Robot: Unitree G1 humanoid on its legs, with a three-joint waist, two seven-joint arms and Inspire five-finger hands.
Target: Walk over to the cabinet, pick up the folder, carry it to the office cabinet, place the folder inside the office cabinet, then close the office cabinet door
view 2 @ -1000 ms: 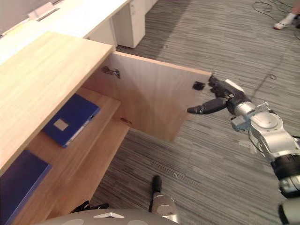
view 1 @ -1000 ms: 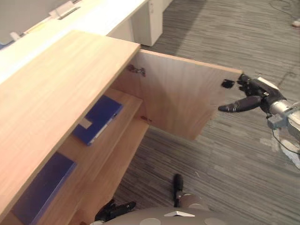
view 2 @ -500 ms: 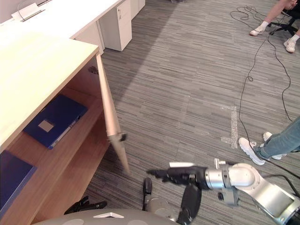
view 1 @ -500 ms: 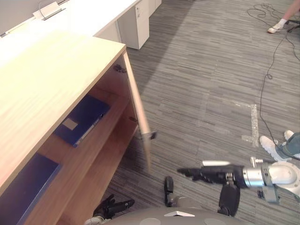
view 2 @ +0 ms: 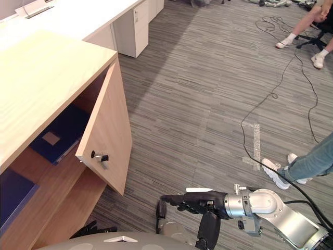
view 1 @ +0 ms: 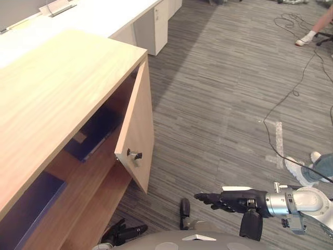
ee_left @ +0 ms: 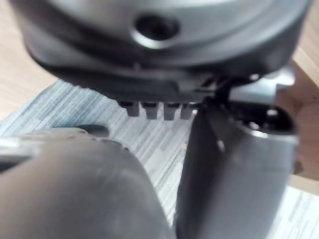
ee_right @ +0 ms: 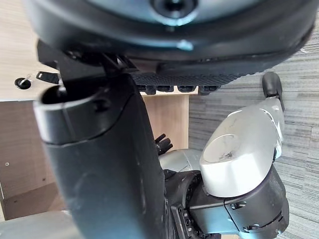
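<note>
- Right eye view: office cabinet door (view 2: 106, 122) half-shut, knob (view 2: 98, 155) facing the right hand (view 2: 205, 200).
- That hand hangs low, well apart, fingers (view 2: 177, 198) straight, holding nothing.
- Folder (view 2: 67, 125) inside.

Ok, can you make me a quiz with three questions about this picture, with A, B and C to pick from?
1. Where is the folder?
A. on the floor
B. on the cabinet's top
C. on a shelf inside the office cabinet

2. What colour is that folder?
A. blue
B. red
C. yellow

3. How is the cabinet door?
A. shut tight
B. partly open
C. lying flat on the floor

Answers:
1 C, it lies on the wooden shelf behind the door.
2 A, its cover is dark blue with a pale label.
3 B, the door stands out at an angle and the folder shows through the gap.
</note>
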